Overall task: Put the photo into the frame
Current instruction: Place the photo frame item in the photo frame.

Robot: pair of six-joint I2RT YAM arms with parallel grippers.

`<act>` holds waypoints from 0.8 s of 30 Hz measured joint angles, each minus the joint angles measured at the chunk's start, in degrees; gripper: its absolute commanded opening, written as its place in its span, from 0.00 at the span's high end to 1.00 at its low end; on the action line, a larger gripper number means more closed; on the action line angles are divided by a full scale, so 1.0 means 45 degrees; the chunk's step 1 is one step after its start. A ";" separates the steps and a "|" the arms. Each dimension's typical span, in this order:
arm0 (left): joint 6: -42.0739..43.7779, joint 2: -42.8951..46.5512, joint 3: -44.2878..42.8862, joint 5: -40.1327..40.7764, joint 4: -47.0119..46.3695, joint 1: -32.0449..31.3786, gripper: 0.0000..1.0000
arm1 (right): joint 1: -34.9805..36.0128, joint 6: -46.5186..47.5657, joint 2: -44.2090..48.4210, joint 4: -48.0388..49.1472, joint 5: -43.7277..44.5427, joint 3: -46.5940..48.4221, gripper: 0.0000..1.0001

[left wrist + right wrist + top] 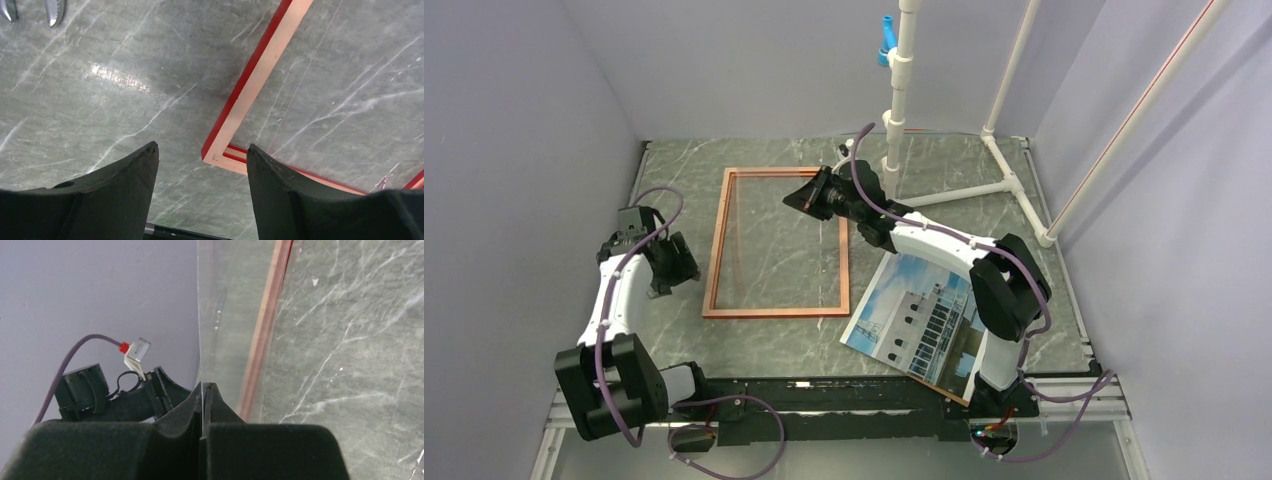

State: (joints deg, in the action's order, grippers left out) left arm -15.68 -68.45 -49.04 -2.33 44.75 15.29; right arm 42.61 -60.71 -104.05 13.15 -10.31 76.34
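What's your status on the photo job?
Left pincer open by frame corner. Right pincer shut on pane. Photo face up outside frame, partly under right arm.

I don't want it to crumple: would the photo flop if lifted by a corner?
Probably; the photo looks like thin paper lying flat, so it would likely droop. Being light, it may slide on the smooth table.

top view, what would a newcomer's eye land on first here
The orange-brown frame lies flat in the middle of the grey marble table. The right pincer is shut high above the far part of its opening, pinching the edge of the clear pane. The photo of a white building lies face up at the near right, partly under the right arm, and the open left pincer hovers by the frame's left side.
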 measured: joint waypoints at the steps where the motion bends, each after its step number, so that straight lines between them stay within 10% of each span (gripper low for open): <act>1: 0.0015 -0.0141 0.0000 -0.0005 -0.0053 0.0005 0.33 | 0.0015 -0.0078 0.0000 0.0044 0.0010 0.0000 1.00; 24: 0.0321 -0.3706 0.0015 -0.4206 -0.0646 -0.0005 0.47 | -0.0039 -0.0515 0.1506 0.0034 0.0092 -0.0855 1.00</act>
State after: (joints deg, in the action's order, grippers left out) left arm -14.24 -85.12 -48.97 -21.26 41.85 15.27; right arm 42.44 -63.02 -97.27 13.30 -9.89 72.49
